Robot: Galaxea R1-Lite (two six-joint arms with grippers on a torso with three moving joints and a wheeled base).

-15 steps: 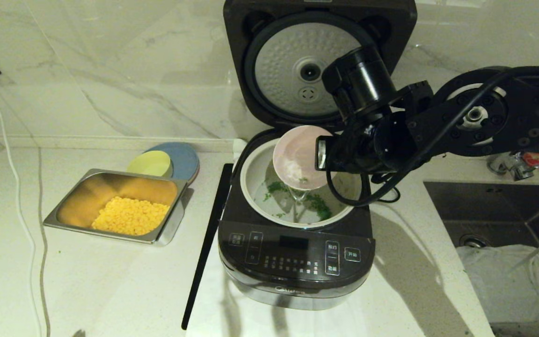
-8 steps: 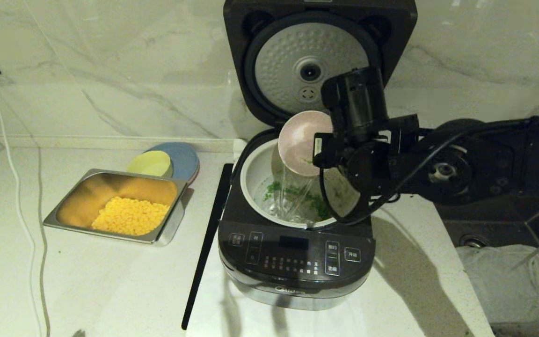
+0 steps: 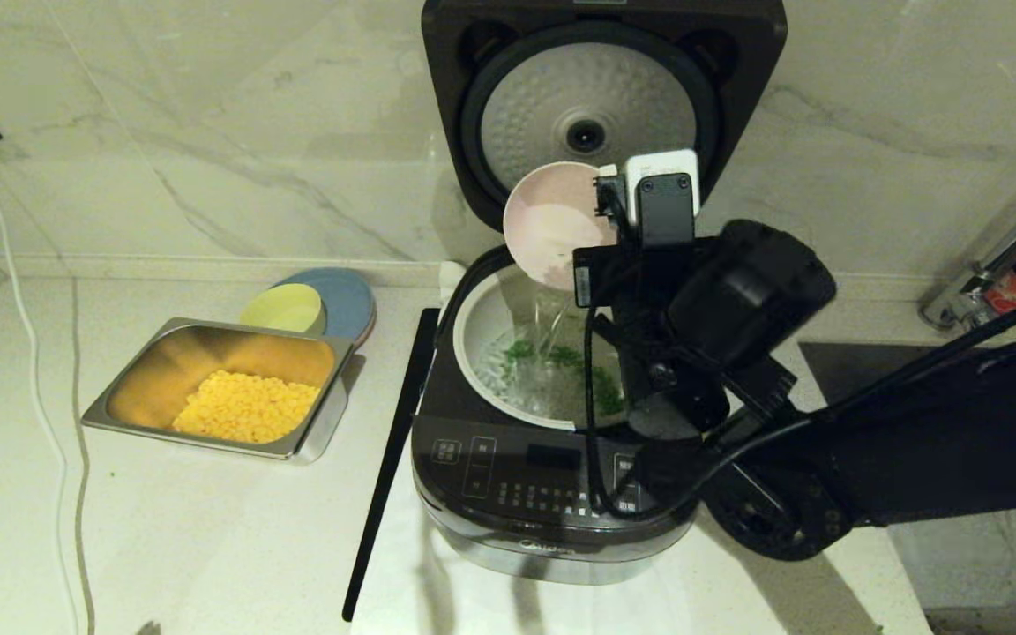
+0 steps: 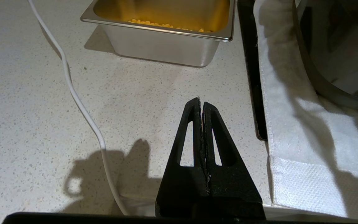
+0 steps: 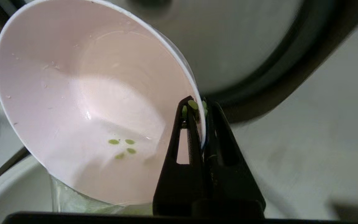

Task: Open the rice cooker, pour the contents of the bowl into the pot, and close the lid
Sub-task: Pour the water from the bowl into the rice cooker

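Left claw [image 4: 201, 104] hangs low over the speckled pale counter [image 3: 208, 529], its two black fingers pressed together on nothing. At the far left of the frame a white cable [image 3: 32, 353] trails down the counter from a wall socket. Right of it sits a rectangular steel tray [image 3: 314, 432] with yellow corn kernels [image 3: 245, 406] heaped at its near end, and behind the tray a small yellow bowl [image 3: 283, 309] rests on a blue plate [image 3: 349, 295]. Grey-veined marble covers the wall behind.

In the middle of the frame stands the rice cooker [image 3: 552, 494], glossy black, on a white cloth [image 4: 306, 149], its touch panel facing forward. Its lid [image 3: 601, 97] is swung upright, showing the dimpled silver disc. The cream-white pot [image 3: 473, 326] inside holds water with the contents [image 3: 561, 357], chopped green bits, floating there. The bowl [image 3: 552, 225] is tipped steeply over the back of the pot, nearly emptied, only a few green flecks clinging inside and water running from its lower lip. Right claw [image 5: 199, 107] is clamped on the bowl's rim, reaching in from the right side of the frame.
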